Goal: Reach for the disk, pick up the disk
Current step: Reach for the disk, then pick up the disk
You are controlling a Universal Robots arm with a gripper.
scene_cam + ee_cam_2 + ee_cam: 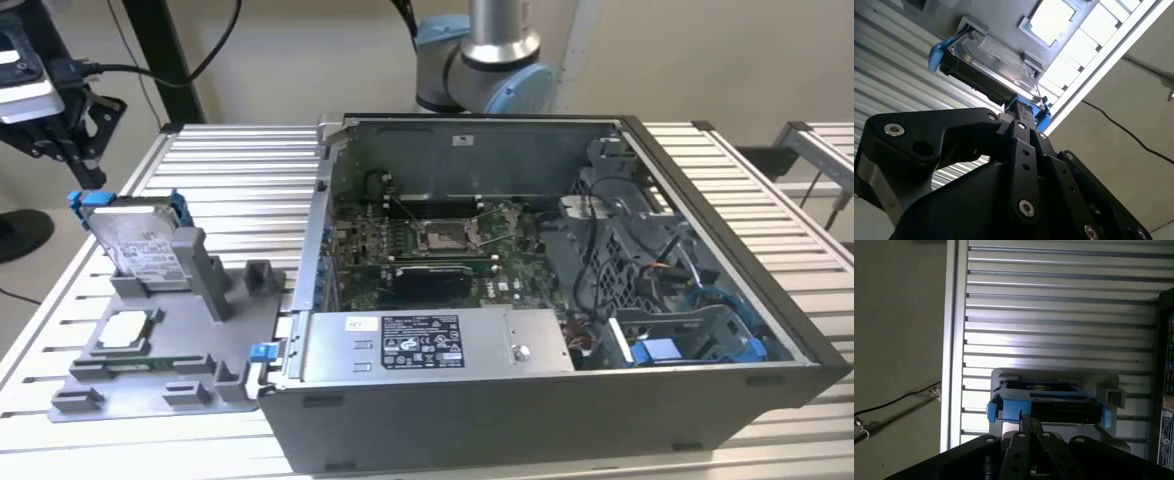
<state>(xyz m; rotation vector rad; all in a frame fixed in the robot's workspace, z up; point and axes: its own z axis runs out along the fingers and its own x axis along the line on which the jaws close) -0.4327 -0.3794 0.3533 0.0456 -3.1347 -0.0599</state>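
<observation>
Beside computer case (534, 425), disk (134, 240) in holder (174, 385)

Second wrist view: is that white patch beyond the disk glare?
Yes: in the second wrist view the slatted table past the disk is washed out white by glare; in the first wrist view a milder bright band crosses its slats.

The disk (138, 243) is dull silver metal, its bracket (83, 201) smooth blue plastic
</observation>
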